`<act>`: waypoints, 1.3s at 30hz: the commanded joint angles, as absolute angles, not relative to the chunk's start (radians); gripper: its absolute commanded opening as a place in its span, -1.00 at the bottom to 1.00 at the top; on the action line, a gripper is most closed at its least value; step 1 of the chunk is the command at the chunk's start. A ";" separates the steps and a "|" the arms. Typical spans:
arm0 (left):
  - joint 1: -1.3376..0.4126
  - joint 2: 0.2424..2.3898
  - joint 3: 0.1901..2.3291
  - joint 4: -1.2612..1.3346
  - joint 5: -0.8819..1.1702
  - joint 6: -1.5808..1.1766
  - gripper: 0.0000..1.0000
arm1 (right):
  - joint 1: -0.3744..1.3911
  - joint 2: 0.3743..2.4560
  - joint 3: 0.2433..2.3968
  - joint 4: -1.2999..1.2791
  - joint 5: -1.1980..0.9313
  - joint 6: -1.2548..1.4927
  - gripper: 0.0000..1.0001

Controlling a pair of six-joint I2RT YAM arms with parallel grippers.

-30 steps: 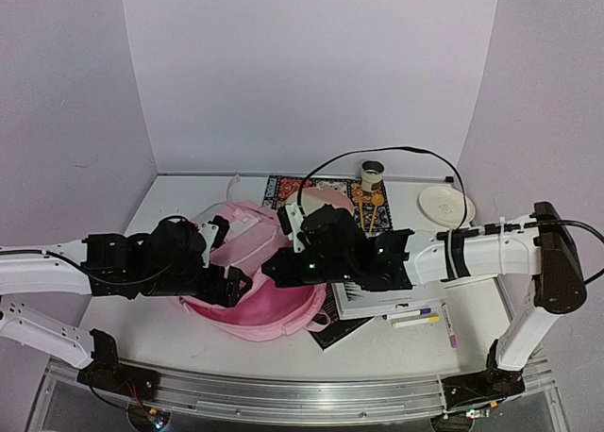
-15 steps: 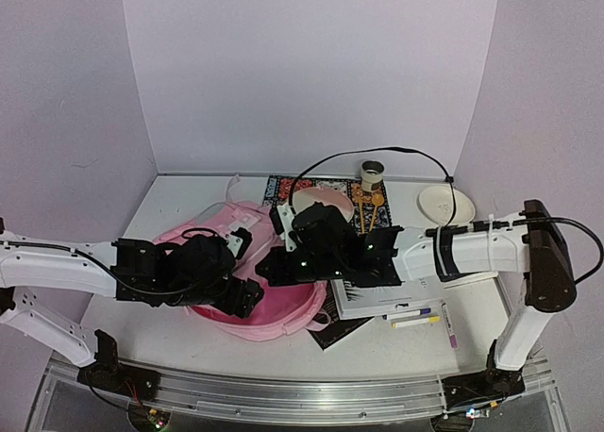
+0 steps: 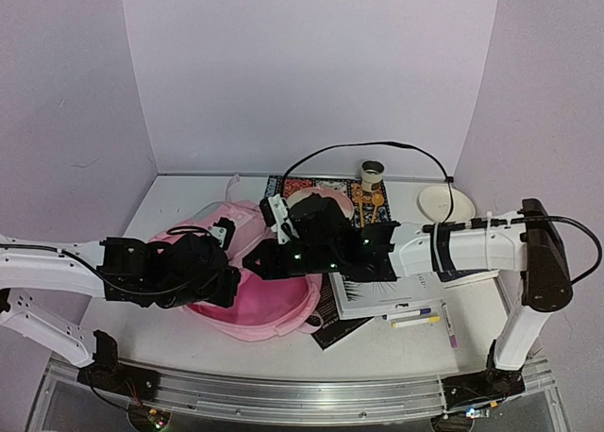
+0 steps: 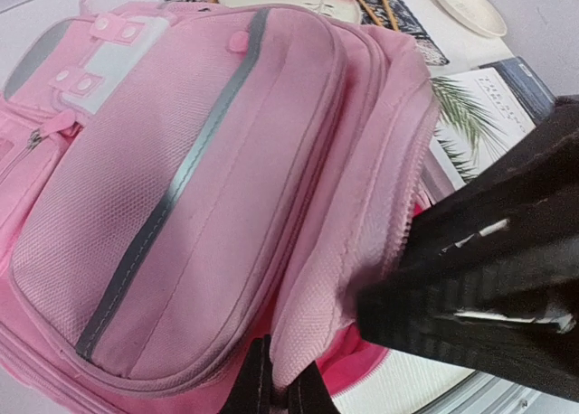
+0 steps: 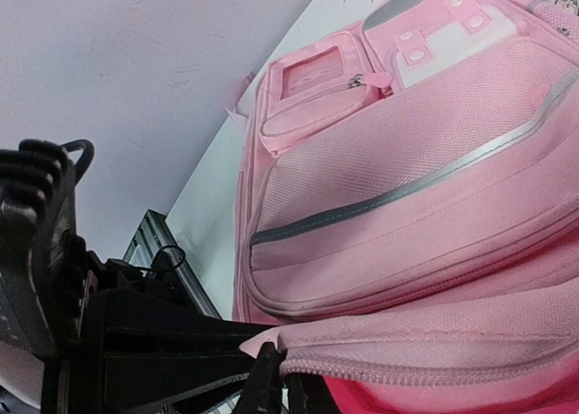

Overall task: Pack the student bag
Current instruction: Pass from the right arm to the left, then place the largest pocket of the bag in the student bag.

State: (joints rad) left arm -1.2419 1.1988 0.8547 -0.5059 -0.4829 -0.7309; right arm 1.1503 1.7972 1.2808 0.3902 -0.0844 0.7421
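student bag (image 3: 269,311): lay lower centre of the overhead frame, on the counter (image 3: 179,201), mouth wider than before.
left gripper (image 4: 279,391): jaws, spread a second earlier, clenched on the bag's rim.
right gripper (image 5: 279,380): jaws pinched the zipper edge.

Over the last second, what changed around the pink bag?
The left gripper closed on the opening edge of the student bag. The right gripper kept its pinch on the bag's edge, moving slightly left. The book, pens and plate stayed put.
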 commanded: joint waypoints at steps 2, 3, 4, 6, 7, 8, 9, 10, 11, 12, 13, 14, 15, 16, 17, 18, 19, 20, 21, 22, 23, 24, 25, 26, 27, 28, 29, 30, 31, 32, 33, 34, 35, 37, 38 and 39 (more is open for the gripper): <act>-1.224 1.149 0.917 -0.834 -0.689 -0.971 -1.00 | 1.142 1.770 1.341 0.421 -0.104 0.687 -0.52; -1.225 1.143 0.922 -0.873 -0.708 -1.005 -1.00 | 1.137 1.763 1.339 0.418 -0.103 0.679 -0.45; -1.225 1.135 0.923 -0.904 -0.723 -1.032 -1.00 | 1.131 1.755 1.335 0.415 -0.102 0.675 -0.40; -1.224 1.114 0.920 -0.946 -0.747 -1.076 -1.00 | 1.116 1.737 1.320 0.408 -0.099 0.665 -0.30; -1.222 1.101 0.916 -0.950 -0.756 -1.089 -1.00 | 1.108 1.726 1.305 0.404 -0.097 0.660 -0.26; -1.220 1.087 0.912 -0.952 -0.765 -1.100 -1.00 | 1.099 1.714 1.289 0.399 -0.094 0.656 -0.21; -1.216 1.076 0.910 -0.952 -0.774 -1.104 -1.00 | 1.088 1.698 1.274 0.392 -0.093 0.652 -0.15; -1.209 1.069 0.910 -0.951 -0.788 -1.103 -1.00 | 1.073 1.685 1.258 0.384 -0.093 0.648 -0.10; -1.200 1.063 0.910 -0.951 -0.796 -1.096 -1.00 | 1.059 1.670 1.237 0.372 -0.091 0.642 -0.05; -1.192 1.058 0.910 -0.950 -0.804 -1.089 -1.00 | 1.047 1.654 1.211 0.360 -0.089 0.635 0.00; -1.181 1.056 0.910 -0.944 -0.814 -1.078 -1.00 | 1.031 1.636 1.192 0.345 -0.084 0.630 0.03; -1.172 1.055 0.909 -0.930 -0.821 -1.065 -1.00 | 1.014 1.615 1.167 0.328 -0.076 0.623 0.08; -1.166 1.058 0.907 -0.908 -0.821 -1.036 -1.00 | 0.998 1.594 1.140 0.313 -0.068 0.617 0.13; -1.163 1.062 0.905 -0.882 -0.817 -1.007 -1.00 | 0.982 1.574 1.114 0.296 -0.060 0.611 0.18; -1.161 1.067 0.900 -0.849 -0.809 -0.982 -1.00 | 0.967 1.553 1.088 0.280 -0.053 0.604 0.22; -1.161 1.075 0.893 -0.814 -0.800 -0.953 -1.00 | 0.951 1.532 1.063 0.265 -0.043 0.597 0.26; -1.160 1.081 0.882 -0.780 -0.790 -0.933 -1.00 | 0.935 1.511 1.037 0.249 -0.029 0.589 0.29; -1.159 1.090 0.872 -0.753 -0.782 -0.911 -1.00 | 0.922 1.491 1.013 0.233 -0.015 0.582 0.33; -1.158 1.099 0.861 -0.725 -0.770 -0.894 -1.00 | 0.907 1.472 0.991 0.220 -0.003 0.576 0.37; -1.157 1.108 0.849 -0.700 -0.761 -0.879 -1.00 | 0.889 1.455 0.969 0.210 0.010 0.572 0.40; -1.156 1.116 0.835 -0.672 -0.751 -0.866 -1.00 | 0.869 1.436 0.944 0.200 0.023 0.569 0.43; -1.155 1.123 0.818 -0.643 -0.739 -0.855 -1.00 | 0.847 1.418 0.918 0.193 0.028 0.567 0.44; -1.155 1.130 0.803 -0.614 -0.726 -0.842 -1.00 | 0.825 1.401 0.894 0.188 0.029 0.566 0.46; -1.154 1.136 0.788 -0.586 -0.712 -0.827 -1.00 | 0.802 1.385 0.871 0.183 0.033 0.566 0.49; -1.154 1.140 0.772 -0.561 -0.698 -0.811 -1.00 | 0.778 1.371 0.847 0.179 0.038 0.564 0.50; -1.155 1.144 0.758 -0.530 -0.682 -0.800 -1.00 | 0.749 1.355 0.822 0.172 0.040 0.562 0.52; -1.155 1.147 0.744 -0.498 -0.659 -0.777 -1.00 | 0.718 1.338 0.795 0.168 0.037 0.560 0.54; -1.155 1.150 0.736 -0.475 -0.637 -0.754 -1.00 | 0.690 1.325 0.768 0.164 0.034 0.558 0.55; -1.155 1.153 0.730 -0.453 -0.616 -0.732 -1.00 | 0.655 1.310 0.745 0.162 0.030 0.556 0.56; -1.155 1.156 0.725 -0.431 -0.590 -0.710 -1.00 | 0.620 1.297 0.724 0.160 0.022 0.553 0.56; -1.155 1.160 0.720 -0.410 -0.564 -0.687 -1.00 | 0.590 1.285 0.702 0.159 0.014 0.550 0.57; -1.154 1.163 0.718 -0.394 -0.542 -0.668 -1.00 | 0.557 1.274 0.679 0.157 0.011 0.546 0.57; -1.155 1.169 0.720 -0.385 -0.523 -0.650 -1.00 | 0.526 1.265 0.665 0.156 0.008 0.541 0.60; -1.154 1.180 0.729 -0.380 -0.510 -0.633 -1.00 | 0.463 1.253 0.632 0.155 0.008 0.531 0.65; -1.155 1.183 0.734 -0.380 -0.510 -0.631 -1.00 | 0.439 1.253 0.622 0.155 -0.004 0.527 0.67; -1.155 1.184 0.740 -0.380 -0.512 -0.631 -1.00 | 0.415 1.255 0.610 0.155 -0.016 0.523 0.69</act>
